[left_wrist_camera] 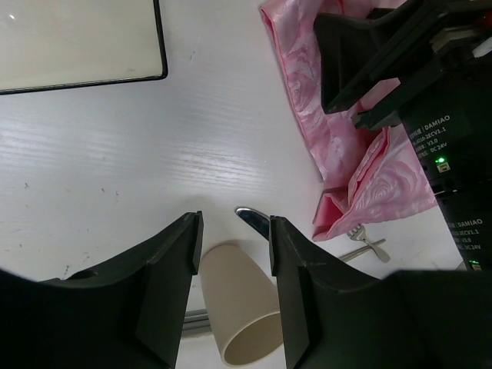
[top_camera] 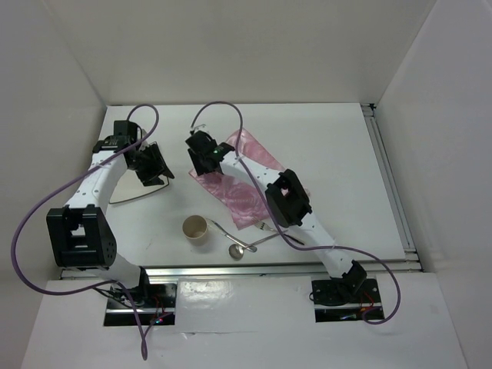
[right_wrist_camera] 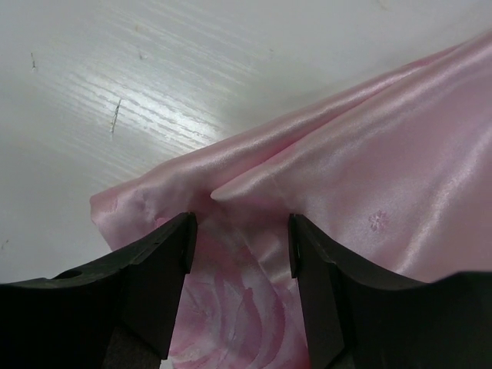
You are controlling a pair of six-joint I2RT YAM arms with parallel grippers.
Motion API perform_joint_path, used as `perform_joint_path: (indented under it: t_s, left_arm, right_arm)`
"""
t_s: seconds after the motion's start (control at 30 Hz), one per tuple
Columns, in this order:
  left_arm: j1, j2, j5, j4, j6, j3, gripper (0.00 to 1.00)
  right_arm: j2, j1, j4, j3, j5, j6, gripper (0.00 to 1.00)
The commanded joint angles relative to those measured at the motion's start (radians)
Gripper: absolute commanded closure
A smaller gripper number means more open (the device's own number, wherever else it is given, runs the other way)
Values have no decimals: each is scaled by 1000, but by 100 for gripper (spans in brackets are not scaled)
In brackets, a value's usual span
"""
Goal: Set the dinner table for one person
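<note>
On the table (top_camera: 330,146), nearest its front rail: spoon (top_camera: 237,250), then upright cup (top_camera: 194,229), mouth up, only beige wall visible inside. Just beyond, fork (top_camera: 265,226) at the edge of the pink cloth (top_camera: 231,192). Right gripper (right_wrist_camera: 240,223) partly open, fingers either side of a raised cloth fold, not closed on it. Farther left, left gripper (left_wrist_camera: 234,227) partly open, holding nothing, near the plate (left_wrist_camera: 77,38).

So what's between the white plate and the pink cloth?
Nothing: only bare tabletop lies between the plate and the cloth, shown clearly in the left wrist view.
</note>
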Motion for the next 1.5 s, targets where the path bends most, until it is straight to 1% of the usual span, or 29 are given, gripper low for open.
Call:
perform_joint_path:
  t_s: [0.0,0.1,0.3,0.33,0.4,0.43,0.53,0.57,0.63,0.67,0.7,0.77,0.8,0.87,0.9,0.97,1.03,1.07,1.17,1.23,1.33,1.47]
  left_arm:
    - [-1,1,16,16,-1,2,43]
    - [-1,10,16,16,8,2,43]
    - [-1,41,28,16,8,11,42]
    - [-1,41,28,16,8,20,42]
    - [-1,61,37,16,-1,29,42]
    - [-1,61,37,16,-1,30,42]
    - [-11,81,46,36,-10,40,41]
    - [-20,81,59,36,-28,40,41]
    - [-33,102,59,50,-45,63,41]
    - [-53,111,34,74,-73,63,41]
    - [-53,127,34,87,-84,77,41]
    - [-64,151,34,110,-104,103,41]
    - [-76,163,4,110,-114,112,41]
    - [-77,203,4,110,-125,163,35]
    - [-77,257,-7,101,-116,205,32]
    - [-86,321,-6,89,-87,250,25]
    - [-95,412,-48,24,-78,328,25]
    - [-95,429,-58,24,-78,341,25]
    - [-115,454,-81,24,-55,341,25]
    - [-130,466,-119,13,-30,341,26]
    - [-155,486,-119,13,-6,332,26]
    - [-185,519,-165,23,-5,323,26]
  right_arm:
    - [22,7,77,52,85,-35,37]
    - [50,7,77,61,114,-35,37]
    - [50,7,100,61,104,-25,51]
    - [50,7,100,61,104,-25,57]
    - [50,7,100,61,95,-25,64]
    - [41,7,100,61,95,-25,70]
    - [11,7,100,61,86,-15,80]
    - [-11,7,100,61,85,-15,85]
    - [-41,7,100,26,69,-15,90]
    - [-55,7,100,17,55,9,93]
    - [-83,7,83,17,46,24,100]
    - [-120,7,74,-20,14,70,100]
    - [-166,7,63,-41,1,83,100]
    - [-222,-14,86,-130,-64,95,100]
    - [-269,-28,98,-156,-92,106,100]
    - [-294,-40,99,-184,-154,127,100]
    - [-305,-49,71,-175,-175,136,100]
    - [-314,-50,54,-175,-184,137,100]
    - [-341,-60,31,-175,-185,137,100]
    - [-372,-83,31,-205,-204,147,100]
    - [-418,-106,40,-250,-240,169,100]
    - [-452,-115,40,-293,-240,169,100]
